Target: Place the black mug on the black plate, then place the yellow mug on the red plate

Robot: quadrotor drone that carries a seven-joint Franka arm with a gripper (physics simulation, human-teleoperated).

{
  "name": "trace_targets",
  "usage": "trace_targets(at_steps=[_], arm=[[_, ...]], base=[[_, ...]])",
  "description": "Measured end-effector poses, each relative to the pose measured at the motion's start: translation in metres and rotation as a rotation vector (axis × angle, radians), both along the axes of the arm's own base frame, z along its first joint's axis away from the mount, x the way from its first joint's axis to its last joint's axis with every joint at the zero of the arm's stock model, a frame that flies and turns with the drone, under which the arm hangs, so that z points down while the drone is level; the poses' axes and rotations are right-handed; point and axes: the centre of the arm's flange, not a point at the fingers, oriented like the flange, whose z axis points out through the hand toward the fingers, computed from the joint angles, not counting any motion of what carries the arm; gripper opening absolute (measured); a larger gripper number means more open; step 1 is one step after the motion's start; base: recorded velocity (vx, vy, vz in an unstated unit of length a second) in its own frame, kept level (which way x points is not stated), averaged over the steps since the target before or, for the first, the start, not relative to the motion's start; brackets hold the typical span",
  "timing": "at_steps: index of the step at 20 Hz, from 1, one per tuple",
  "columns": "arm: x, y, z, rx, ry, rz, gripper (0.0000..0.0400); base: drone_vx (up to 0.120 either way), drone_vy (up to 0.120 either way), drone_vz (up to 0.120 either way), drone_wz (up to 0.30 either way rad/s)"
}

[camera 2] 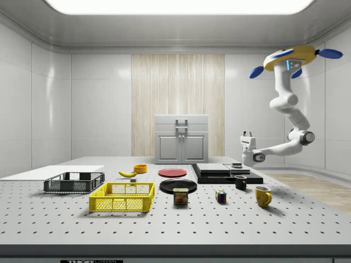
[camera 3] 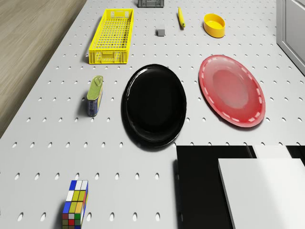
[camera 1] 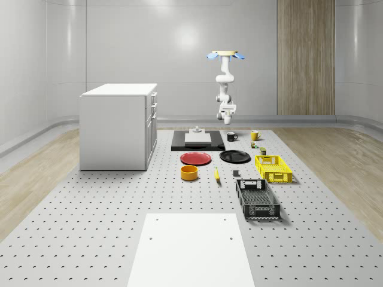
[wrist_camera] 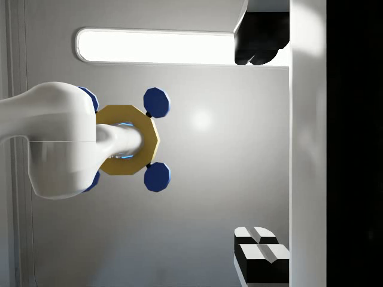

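Four cameras: two fixed off the robot, two riding on it.

You get the whole-scene view from high at the table's (camera 1: 90,239) near end, looking down its length to the drone (camera 1: 225,55) hovering at the far end. Your side view sits low at the table edge, facing across. Both share the black plate (camera 1: 234,156) and red plate (camera 1: 195,158). Your drone view looks steeply down, close on those same plates. Your wrist view points upward at the drone's underside.
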Motion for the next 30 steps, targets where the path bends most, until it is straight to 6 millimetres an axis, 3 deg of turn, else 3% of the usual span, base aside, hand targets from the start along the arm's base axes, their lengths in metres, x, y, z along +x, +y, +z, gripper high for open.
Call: trace_targets(at_steps=[10,16,20,24,27,30], arm=[[-0.001,0.015,-0.002,-0.149,-0.007,-0.004,0.0400],[-0.001,0.044,-0.012,-0.461,-0.011,-0.012,0.0400],[0.000,0.076,-0.040,-0.892,-0.012,-0.024,0.0400],[0.002,0.095,-0.100,-1.531,-0.010,-0.042,0.0400],[0.003,0.083,-0.148,-2.036,-0.006,-0.058,0.0400],[0.004,0.057,-0.178,-2.439,-0.003,-0.070,0.0400]], base=[[0.120,0.000,0.000,0.000],[0.120,0.000,0.000,0.000],[0.120,0.000,0.000,0.000],[0.120,0.000,0.000,0.000],[0.053,0.000,-0.107,0.000],[0.000,0.000,-0.120,0.000]])
